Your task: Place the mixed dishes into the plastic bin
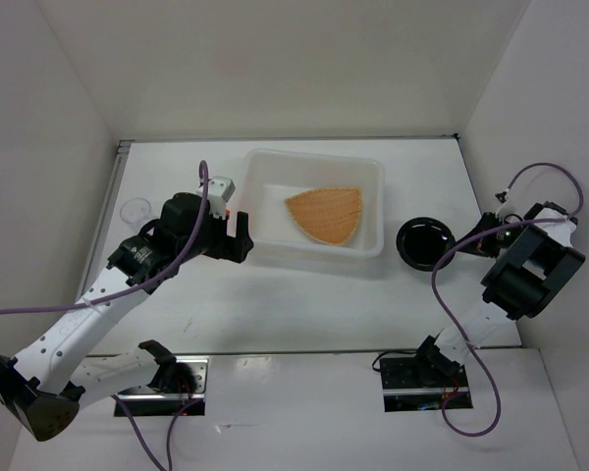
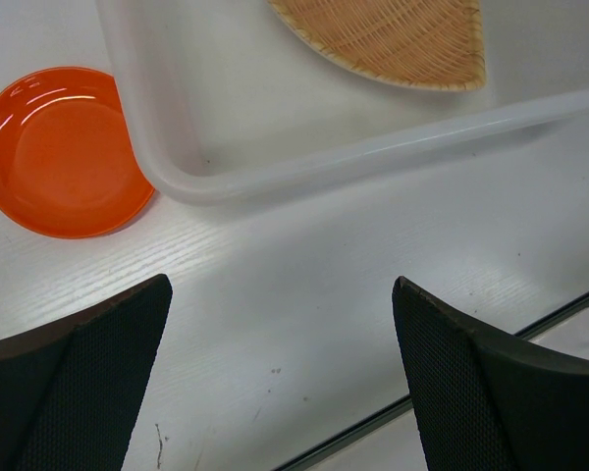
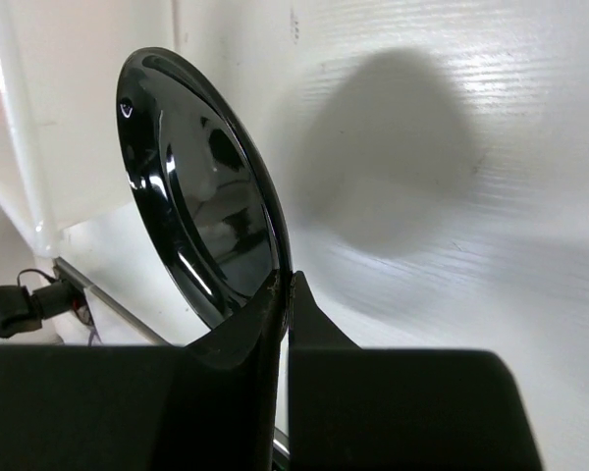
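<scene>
Dishes lie both in and out of the plastic bin (image 1: 275,196). The tan woven plate (image 1: 326,214) rests flat inside it. The orange plate (image 2: 59,152) sits on the table (image 1: 324,304) just outside one corner, so close to the rim that I cannot tell whether they touch. The left gripper (image 1: 241,238) hangs beside the bin's left wall, its fingers (image 2: 98,392) spread wide with nothing between them. To the right of the bin, the right gripper (image 3: 283,285) pinches the black plate (image 3: 201,196) by its rim. One clear cup (image 1: 134,209) stands well apart at the table's left edge.
</scene>
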Controlling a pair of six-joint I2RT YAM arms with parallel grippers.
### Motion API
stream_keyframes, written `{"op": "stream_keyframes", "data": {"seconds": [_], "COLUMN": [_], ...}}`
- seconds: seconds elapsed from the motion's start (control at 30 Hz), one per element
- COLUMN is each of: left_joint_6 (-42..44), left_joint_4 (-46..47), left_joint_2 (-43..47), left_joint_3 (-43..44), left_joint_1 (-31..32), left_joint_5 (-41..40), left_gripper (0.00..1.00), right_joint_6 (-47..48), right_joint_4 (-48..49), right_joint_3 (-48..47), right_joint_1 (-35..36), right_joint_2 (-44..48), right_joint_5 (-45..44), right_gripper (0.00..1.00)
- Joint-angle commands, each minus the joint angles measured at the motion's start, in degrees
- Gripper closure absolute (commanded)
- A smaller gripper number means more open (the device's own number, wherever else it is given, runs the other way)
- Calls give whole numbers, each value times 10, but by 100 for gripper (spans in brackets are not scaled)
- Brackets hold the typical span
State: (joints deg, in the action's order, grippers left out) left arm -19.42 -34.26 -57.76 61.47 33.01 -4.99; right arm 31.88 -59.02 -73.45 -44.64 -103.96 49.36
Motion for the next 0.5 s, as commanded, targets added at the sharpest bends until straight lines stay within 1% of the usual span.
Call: {"op": "stream_keyframes", "data": {"seconds": [0.0, 0.47], "left_joint_6": [12, 7], "left_joint_4": [20, 20], "left_joint_2": [5, 5], "left_joint_3": [-5, -5], "left_joint_1": [-4, -4], "left_joint_5": [10, 10], "left_gripper": [0, 0], "right_joint_6": [8, 20], "right_joint_4": [-22, -116], "right_joint_3": [-44, -124], "right_joint_1": [-19, -19], "right_joint_2": [35, 46], "right_joint_5": [60, 77], "right_gripper": [100, 100]}}
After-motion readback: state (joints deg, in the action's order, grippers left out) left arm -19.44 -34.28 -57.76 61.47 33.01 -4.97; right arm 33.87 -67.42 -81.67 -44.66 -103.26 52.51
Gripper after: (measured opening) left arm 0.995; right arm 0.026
